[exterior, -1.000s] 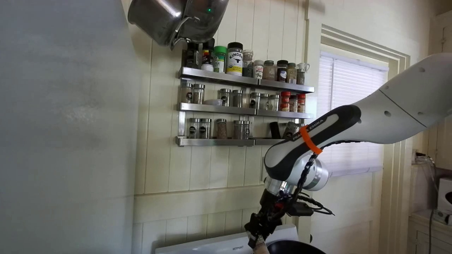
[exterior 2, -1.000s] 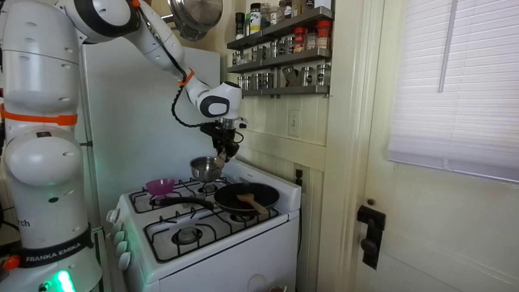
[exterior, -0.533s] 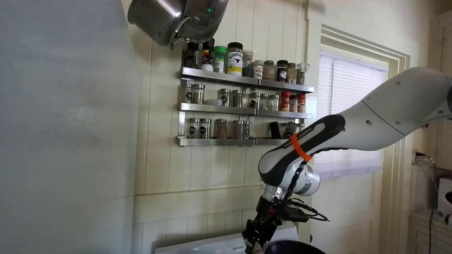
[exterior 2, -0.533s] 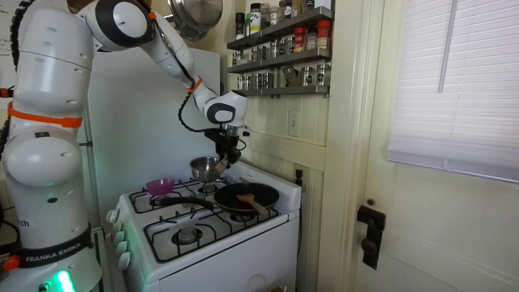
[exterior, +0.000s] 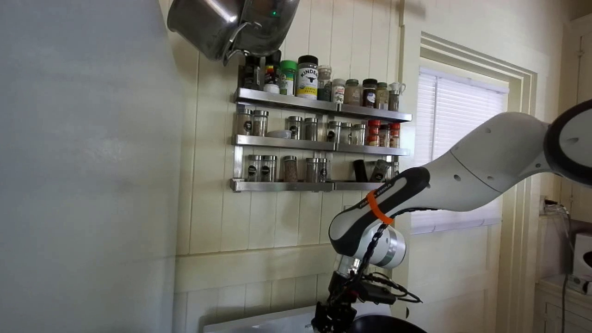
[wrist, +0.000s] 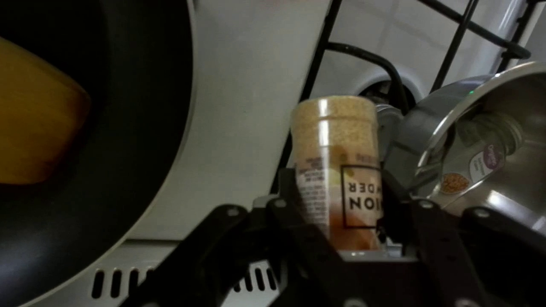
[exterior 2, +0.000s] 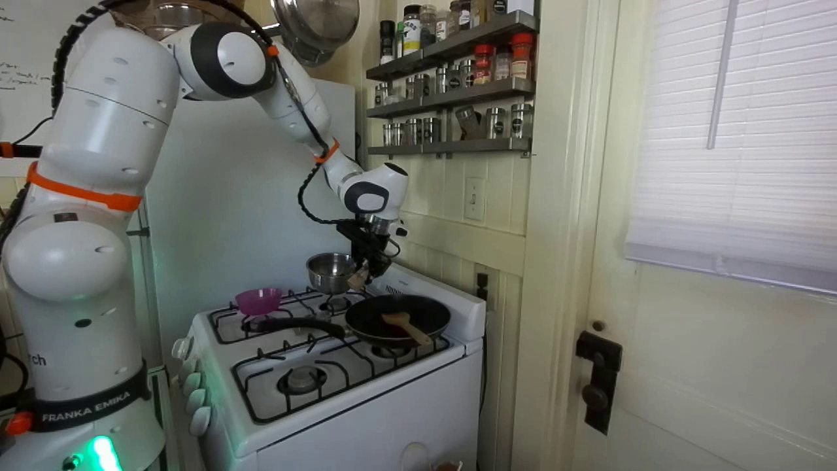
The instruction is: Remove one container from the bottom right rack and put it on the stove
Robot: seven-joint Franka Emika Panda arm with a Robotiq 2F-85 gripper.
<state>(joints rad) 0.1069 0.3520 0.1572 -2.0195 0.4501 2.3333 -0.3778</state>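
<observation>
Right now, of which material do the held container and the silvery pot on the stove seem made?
Container: seemingly clear, glossy plastic or glass; tan contents show through, highlights streak it.
Silvery pot: probably polished steel, gleaming with bright reflections.

The wrist view looks down on the stove (wrist: 230, 128); both exterior views, farther off, share the bottom rack (exterior: 283, 186).

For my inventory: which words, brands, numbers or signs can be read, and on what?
"ION", upside down: held container.
"WDER", likewise: same container.
"KINDE…": bottle, top shelf.
"LEMON PEPPER": same bottle.
"FRANKA EMIKA": robot base; arm, partly covered.
"…rch": robot base.
"Organic", perhaps: jar in pot.
Too small or blurred: other spice labels, stove lettering, handwriting.
</observation>
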